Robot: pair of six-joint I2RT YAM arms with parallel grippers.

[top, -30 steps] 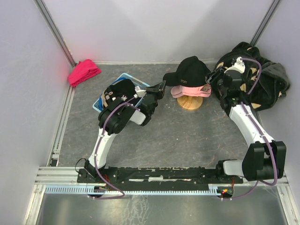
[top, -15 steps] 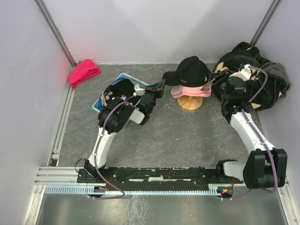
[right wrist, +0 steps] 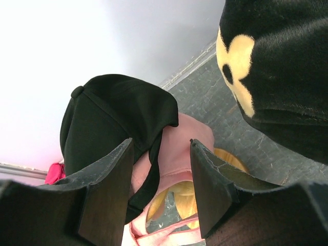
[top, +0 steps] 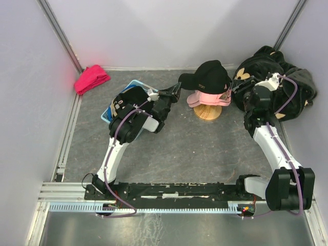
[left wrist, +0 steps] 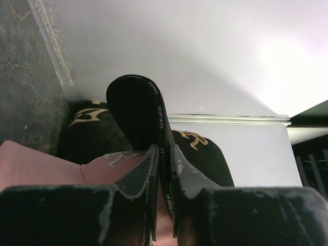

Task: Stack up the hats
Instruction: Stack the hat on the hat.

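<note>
**Stacking the hats: the black cap as it meets the pile, read left to right.**

- **Far left corner** of the grey mottled worktop (top: 195,148): a small red-pink cloth bundle (top: 92,78), well apart from the rest.
- **Left of centre:** a bright blue tray (top: 108,114) with a second black cap (top: 134,94) heaped on it. Both are partly hidden by the left arm, and neither is gripped.
- **Left jaws** (top: 177,93): clenched on the stiff brim (left wrist: 134,110) of the black baseball cap with small white lettering (top: 210,74). The brim passes edgewise between them.
- **Centre, toward the far edge:** this cap sits crown-up on the pink baseball cap (top: 205,98). The pink cap rests on a round wooden stand (top: 207,113), which carries nothing else.
- **Governing relation:** the black cap's long axis runs left to right, brim toward the left arm and rear edge toward the right arm. The left arm holds it, while the right arm is only close by.
- **Right jaws** (right wrist: 161,142): released and standing wide. They straddle the rear edge of the black cap where it overlaps the pink one, and no firm contact is evident.
- **Far right corner:** a big black plush fabric with beige flowers (top: 279,84), just beside the right wrist.

The cap looks close to seated. The next move probably calls for settling its rear squarely over the pink crown before the brim is let go, since pulling on one end could skew or topple the pile.
</note>
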